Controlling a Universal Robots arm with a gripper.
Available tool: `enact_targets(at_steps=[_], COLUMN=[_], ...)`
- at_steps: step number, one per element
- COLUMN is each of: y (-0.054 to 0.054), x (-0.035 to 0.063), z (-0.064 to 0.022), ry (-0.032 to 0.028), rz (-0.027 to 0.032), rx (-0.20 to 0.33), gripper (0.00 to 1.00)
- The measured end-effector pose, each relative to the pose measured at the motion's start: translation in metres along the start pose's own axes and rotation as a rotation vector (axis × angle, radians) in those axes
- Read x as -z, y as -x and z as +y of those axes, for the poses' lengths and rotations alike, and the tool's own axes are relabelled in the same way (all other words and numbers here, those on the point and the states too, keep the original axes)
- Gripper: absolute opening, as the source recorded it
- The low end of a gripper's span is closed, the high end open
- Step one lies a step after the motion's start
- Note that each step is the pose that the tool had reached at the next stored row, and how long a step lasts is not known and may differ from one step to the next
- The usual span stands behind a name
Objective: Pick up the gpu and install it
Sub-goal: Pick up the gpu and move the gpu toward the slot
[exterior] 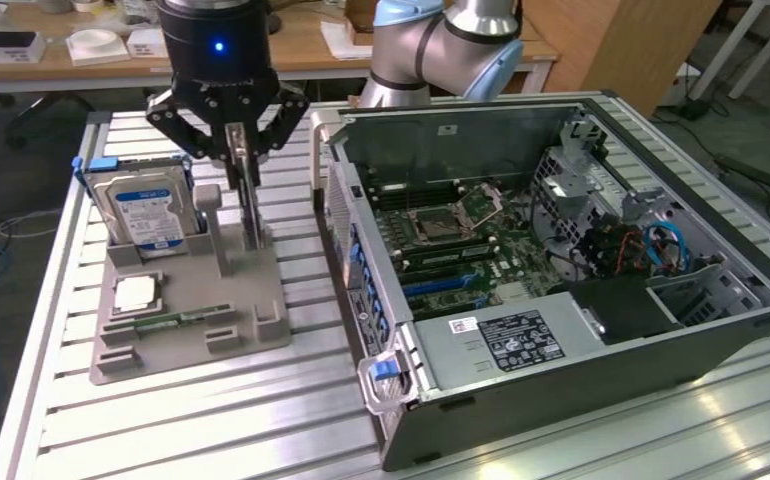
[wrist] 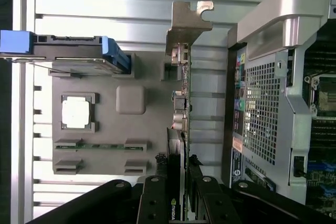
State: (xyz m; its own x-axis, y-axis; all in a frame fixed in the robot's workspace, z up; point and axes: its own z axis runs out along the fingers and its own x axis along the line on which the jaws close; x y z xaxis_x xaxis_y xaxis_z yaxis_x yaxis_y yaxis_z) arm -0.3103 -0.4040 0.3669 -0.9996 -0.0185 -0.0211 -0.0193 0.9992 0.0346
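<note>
The gpu (exterior: 245,200) stands on edge in the grey parts holder (exterior: 212,300) on the exterior view's left, a thin dark card seen nearly edge-on. My gripper (exterior: 241,150) comes down from above with its fingers pressed against both faces of the card's upper edge, shut on it. In the wrist view the gpu (wrist: 181,103) runs as a narrow strip away from my gripper (wrist: 178,203), ending in its silvery bracket (wrist: 188,22). The open computer case (exterior: 559,260) lies beside the holder, its motherboard (exterior: 465,240) exposed.
In the holder (wrist: 152,124) a silver hard drive (exterior: 145,205) with blue rails stands beside the card. A processor chip (exterior: 136,292) lies flat and a green memory stick (exterior: 178,320) stands on its long edge nearer the front. The case's rear wall (wrist: 273,103) rises close to the card. Everything rests on a slatted metal table (exterior: 225,420).
</note>
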Motion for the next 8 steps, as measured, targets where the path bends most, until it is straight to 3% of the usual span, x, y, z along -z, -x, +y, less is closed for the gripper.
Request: enact_targets(at_steps=[8], y=[0.0], x=[0.0161], z=[0.0006], ry=[0.0], rz=[0.0], rx=[0.0], gripper=[0.26])
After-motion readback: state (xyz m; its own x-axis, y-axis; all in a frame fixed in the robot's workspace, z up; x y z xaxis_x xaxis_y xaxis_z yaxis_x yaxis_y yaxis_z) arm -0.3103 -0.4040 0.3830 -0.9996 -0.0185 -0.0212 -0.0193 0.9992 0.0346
